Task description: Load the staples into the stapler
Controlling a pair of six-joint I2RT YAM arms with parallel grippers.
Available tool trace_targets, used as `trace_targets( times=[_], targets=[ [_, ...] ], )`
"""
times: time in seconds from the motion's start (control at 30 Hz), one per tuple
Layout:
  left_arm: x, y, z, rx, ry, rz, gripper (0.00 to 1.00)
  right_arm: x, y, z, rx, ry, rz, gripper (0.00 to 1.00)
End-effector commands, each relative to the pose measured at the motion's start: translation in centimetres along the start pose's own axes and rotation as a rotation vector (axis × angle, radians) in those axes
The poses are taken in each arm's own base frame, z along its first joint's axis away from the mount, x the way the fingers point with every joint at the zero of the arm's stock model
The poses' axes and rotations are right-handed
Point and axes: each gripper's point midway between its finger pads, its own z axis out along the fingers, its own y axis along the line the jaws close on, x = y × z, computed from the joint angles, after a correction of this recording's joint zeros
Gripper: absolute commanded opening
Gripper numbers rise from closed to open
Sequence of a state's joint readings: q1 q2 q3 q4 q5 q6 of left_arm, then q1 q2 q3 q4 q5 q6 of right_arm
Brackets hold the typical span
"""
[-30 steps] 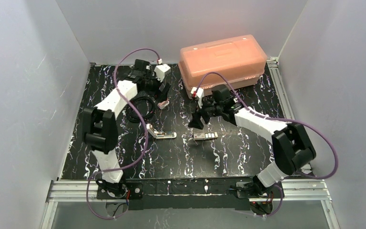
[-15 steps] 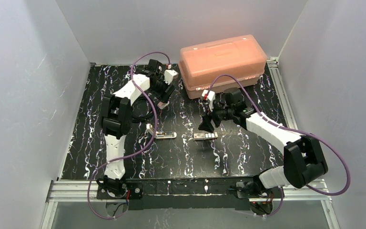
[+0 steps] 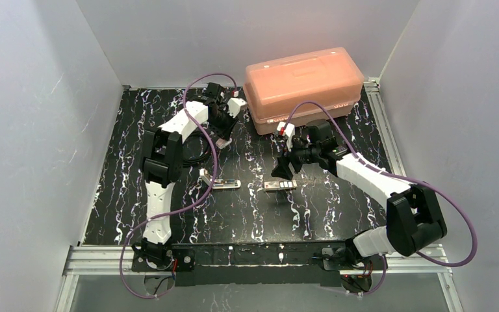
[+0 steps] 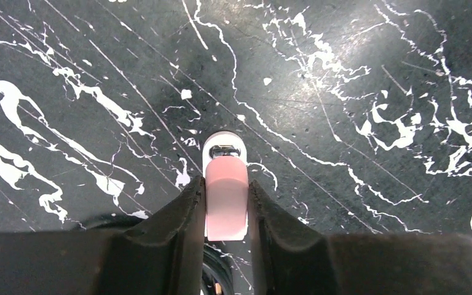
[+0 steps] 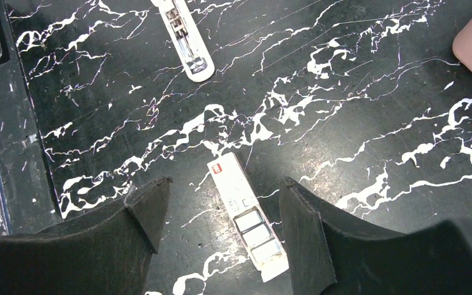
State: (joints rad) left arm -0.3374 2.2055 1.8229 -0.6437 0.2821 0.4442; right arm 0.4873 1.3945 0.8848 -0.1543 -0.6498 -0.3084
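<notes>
Judged light, brittle: thin silver staple strips [image 5: 257,232] near white plastic stapler [image 5: 187,43]; to be pinched across long sides; right hand [image 5: 222,184] held wide; left hand [image 4: 226,183] clamped on pinkish block [image 4: 226,206].

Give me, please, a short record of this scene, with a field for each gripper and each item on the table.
left gripper: closed on the pink block, at the far side of the table
right gripper: open, fingers in the air near the staples, not touching
stapler: lying open, metal channel up, untouched
staples: strips in a white packet, flat on the table, right of the stapler
orange box: closed, at the far edge
loading: not yet done
</notes>
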Motion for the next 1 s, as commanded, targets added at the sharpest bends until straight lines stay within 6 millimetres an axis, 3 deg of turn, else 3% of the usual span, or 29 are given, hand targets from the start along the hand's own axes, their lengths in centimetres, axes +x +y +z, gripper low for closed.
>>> trace_targets(
  times=[0.0, 0.1, 0.23, 0.43, 0.57, 0.77, 0.97],
  targets=[
    [-1.2, -0.9, -1.1, 0.043, -0.028, 0.034, 0.14, -1.2, 0.0, 0.1, -0.022, -0.038, -0.012, 0.72],
    [-1.4, -1.6, -2.9, 0.064, -0.053, 0.057, 0.00, -2.3, 0.0, 0.0, -0.035, -0.055, -0.030, 0.74],
    [-2.5, -3.9, -7.3, 0.114, -0.144, 0.102, 0.00, -4.8, 0.1, -0.2, -0.062, -0.094, -0.064, 0.76],
    [-4.1, -11.1, -14.8, 0.345, -0.363, 0.142, 0.00, -8.8, 0.0, -0.7, -0.069, -0.183, -0.106, 0.84],
    [-4.2, -15.0, -18.3, 0.485, -0.466, 0.110, 0.00, -10.5, 1.1, -1.3, -0.123, -0.216, -0.134, 0.90],
    [-4.8, -18.9, -21.9, 0.613, -0.573, 0.105, 0.00, -11.6, 3.0, -2.2, -0.218, -0.238, -0.171, 0.99],
    [-4.4, -20.9, -22.1, 0.648, -0.590, 0.135, 0.00, -12.1, 5.3, -2.0, -0.306, -0.259, -0.156, 0.99]
  ],
)
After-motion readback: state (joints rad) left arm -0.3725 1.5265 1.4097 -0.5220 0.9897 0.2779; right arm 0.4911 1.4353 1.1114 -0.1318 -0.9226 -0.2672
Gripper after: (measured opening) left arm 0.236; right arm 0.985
